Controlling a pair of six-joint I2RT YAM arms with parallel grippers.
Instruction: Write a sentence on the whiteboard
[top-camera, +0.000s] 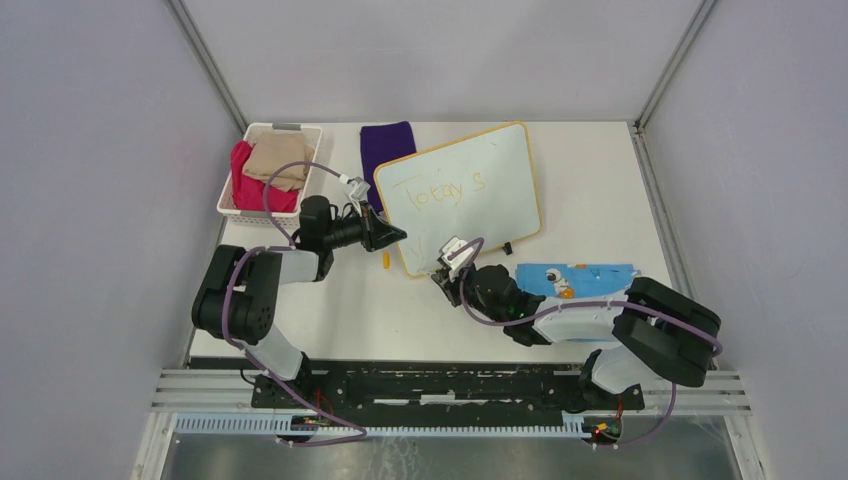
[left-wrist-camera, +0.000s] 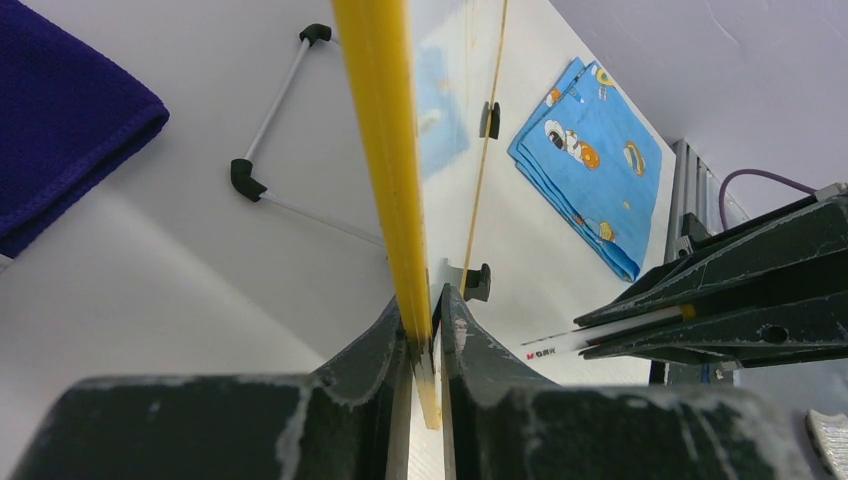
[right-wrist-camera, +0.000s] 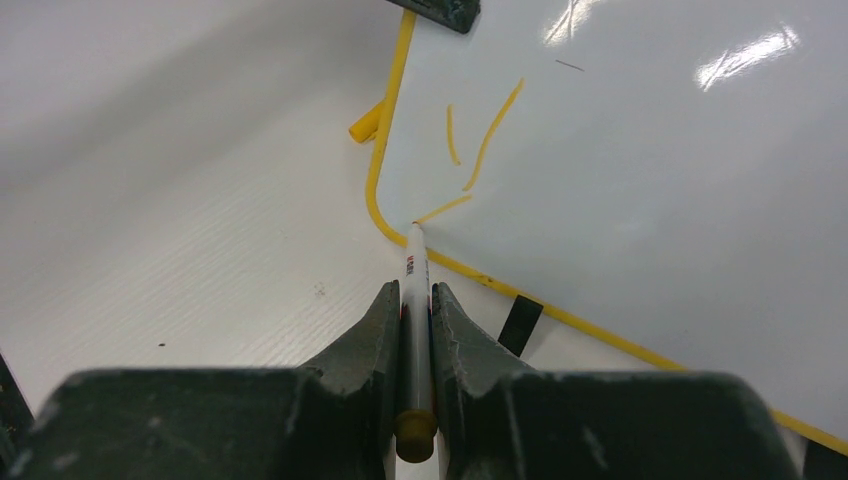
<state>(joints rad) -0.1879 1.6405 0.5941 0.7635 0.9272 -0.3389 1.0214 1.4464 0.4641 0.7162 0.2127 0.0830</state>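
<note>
The whiteboard (top-camera: 480, 195) with its thin yellow frame lies tilted at the back middle of the table. On it is the faint yellow word "Today's" (top-camera: 437, 188) of the sentence. A few short yellow strokes (right-wrist-camera: 482, 145) sit near its lower left corner. My left gripper (top-camera: 395, 237) is shut on the board's left edge; the yellow frame (left-wrist-camera: 385, 150) runs between its jaws (left-wrist-camera: 427, 320). My right gripper (right-wrist-camera: 416, 300) is shut on a white marker (right-wrist-camera: 414, 270). The marker's tip touches the board just inside that corner. The right gripper (left-wrist-camera: 700, 310) also shows in the left wrist view.
A yellow marker cap (top-camera: 384, 263) lies on the table left of the board's corner. A white basket (top-camera: 228, 190) of clothes stands at the back left, with a purple cloth (top-camera: 385, 145) beside it. A blue cartoon-print cloth (top-camera: 575, 278) lies right of my right gripper.
</note>
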